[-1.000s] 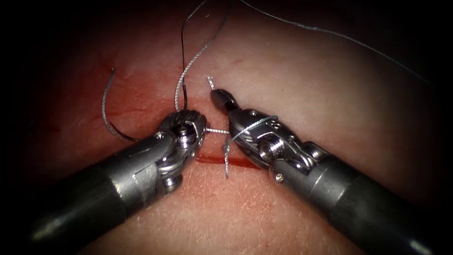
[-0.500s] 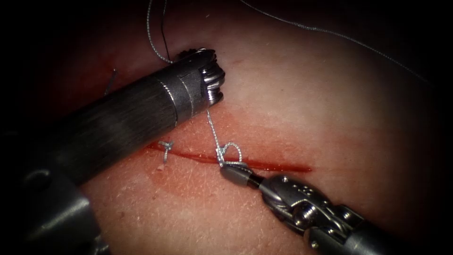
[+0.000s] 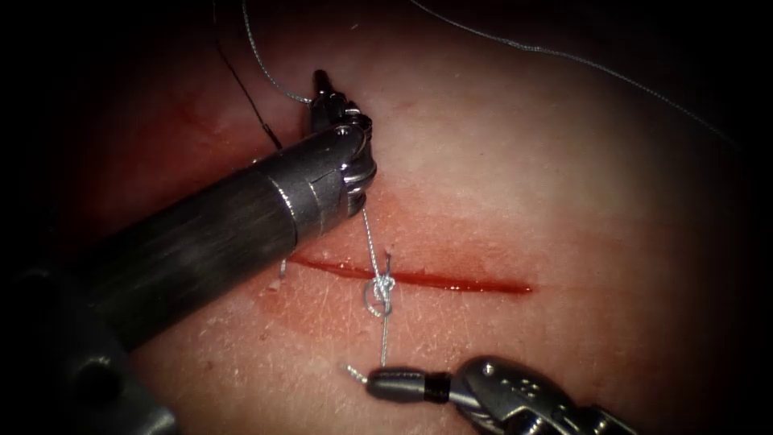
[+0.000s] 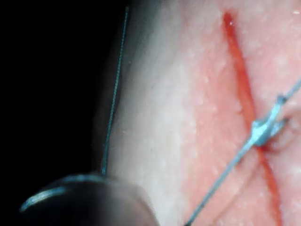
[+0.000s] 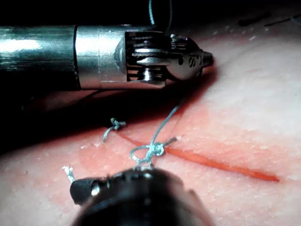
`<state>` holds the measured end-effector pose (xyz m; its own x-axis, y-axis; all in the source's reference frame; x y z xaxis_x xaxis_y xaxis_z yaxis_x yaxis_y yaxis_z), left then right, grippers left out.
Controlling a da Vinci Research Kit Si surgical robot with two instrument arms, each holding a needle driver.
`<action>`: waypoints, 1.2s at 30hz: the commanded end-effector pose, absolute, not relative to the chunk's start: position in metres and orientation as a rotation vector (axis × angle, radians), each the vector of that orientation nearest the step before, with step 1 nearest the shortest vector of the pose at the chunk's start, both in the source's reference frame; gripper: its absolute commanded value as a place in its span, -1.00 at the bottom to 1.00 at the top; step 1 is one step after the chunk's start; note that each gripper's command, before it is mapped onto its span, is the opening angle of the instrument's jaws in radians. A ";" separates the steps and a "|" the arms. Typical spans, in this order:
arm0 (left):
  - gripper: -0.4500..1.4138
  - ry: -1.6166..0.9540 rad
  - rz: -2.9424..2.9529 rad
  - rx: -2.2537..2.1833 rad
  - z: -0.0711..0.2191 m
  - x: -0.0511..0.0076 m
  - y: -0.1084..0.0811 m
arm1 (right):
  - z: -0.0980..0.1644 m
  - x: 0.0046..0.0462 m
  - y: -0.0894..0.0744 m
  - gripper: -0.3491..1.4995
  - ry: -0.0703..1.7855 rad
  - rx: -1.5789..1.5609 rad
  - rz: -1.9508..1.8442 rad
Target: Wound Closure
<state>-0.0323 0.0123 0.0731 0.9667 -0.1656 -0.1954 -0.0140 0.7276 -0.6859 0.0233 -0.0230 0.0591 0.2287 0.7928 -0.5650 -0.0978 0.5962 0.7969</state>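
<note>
**Both tools clamped on thread, knot sitting on the cut**

The right tool (image 3: 394, 385) lies below the cut, its dark jaws pressed together on the short end of the thread (image 3: 373, 242), with a frayed tail poking out just past the jaw tips. From those jaws the strand runs up to a small knot (image 3: 380, 288) with an open loop, resting right on the cut (image 3: 451, 281) near its middle. In the right wrist view the same knot (image 5: 155, 149) lies on the red line just ahead of that tool's tip.

The left tool (image 3: 322, 93) sits above the cut, its jaws closed and pointing away from the endoscope, gripping the long part of the thread. One strand passes down from under its wrist to the knot; another leaves the jaws and climbs out of the top of the endoscope view. The left wrist view shows the strand drawn straight across the tissue (image 4: 178, 94) to the knot.

An earlier stitch (image 3: 282, 268), with short cut ends, stands on the cut's left end, beside the left tool's shaft. Red fluid (image 3: 483, 284) fills the cut. I cannot make out the needle.
</note>
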 end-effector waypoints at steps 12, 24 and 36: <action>-1.00 0.253 -0.061 -0.939 0.065 -0.0326 0.022 | 0.059 0.0254 -0.026 -1.00 1.178 0.800 0.629; -1.00 0.273 -0.073 -0.958 0.064 -0.0349 0.023 | 0.059 0.0244 -0.026 -1.00 1.174 0.816 0.622; -1.00 0.294 -0.083 -0.965 0.064 -0.0339 0.024 | 0.060 0.0246 -0.027 -1.00 1.150 0.840 0.612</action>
